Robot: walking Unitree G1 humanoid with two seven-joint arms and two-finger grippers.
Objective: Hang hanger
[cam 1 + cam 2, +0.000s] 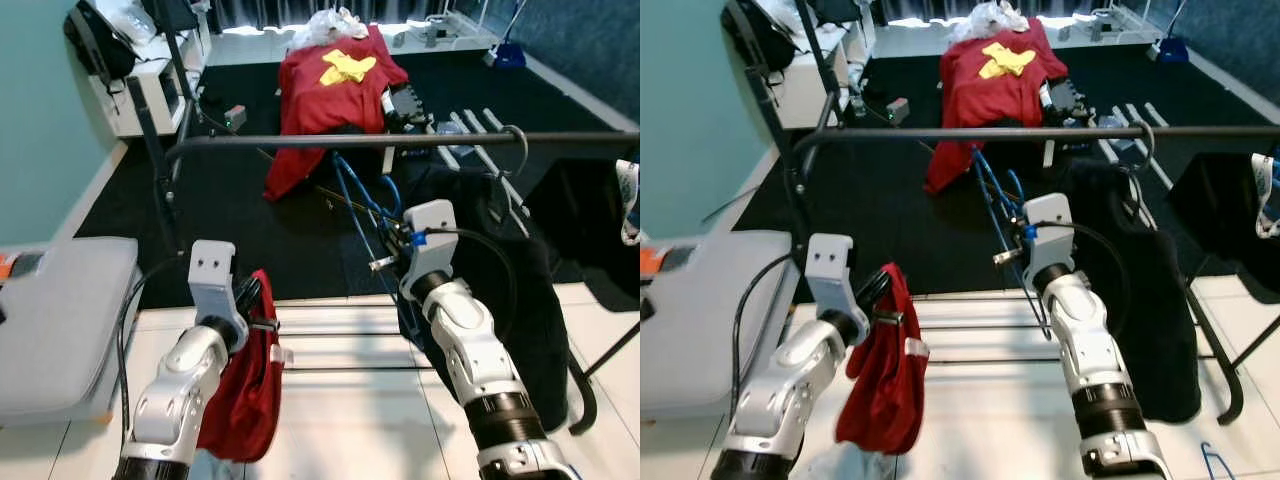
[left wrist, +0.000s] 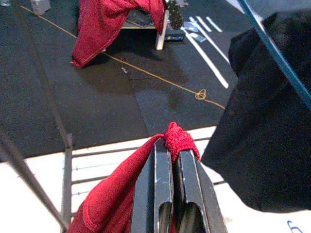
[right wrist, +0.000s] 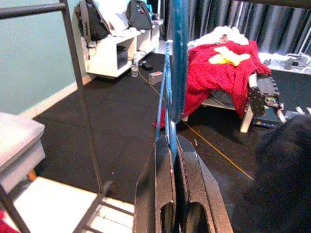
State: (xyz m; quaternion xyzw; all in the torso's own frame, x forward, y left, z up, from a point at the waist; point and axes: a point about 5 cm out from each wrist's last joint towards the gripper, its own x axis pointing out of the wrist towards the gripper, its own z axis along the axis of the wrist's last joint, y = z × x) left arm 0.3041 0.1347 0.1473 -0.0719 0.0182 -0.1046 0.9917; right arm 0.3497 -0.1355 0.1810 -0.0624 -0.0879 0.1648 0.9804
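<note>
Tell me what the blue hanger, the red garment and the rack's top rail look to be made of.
Blue hanger: thin, glossy, likely coated wire or plastic. Red garment: soft matte woven or knit fabric, draping in folds from the left gripper. Top rail: dark round tube, probably painted metal.

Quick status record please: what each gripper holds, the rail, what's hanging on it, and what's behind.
left gripper: shut on red cloth
right gripper: shut on blue hanger, held below the rail
rail: black, horizontal, ahead of both arms
black garment: on the rail by a hook, to the right
background: red cover with yellow patch
</note>
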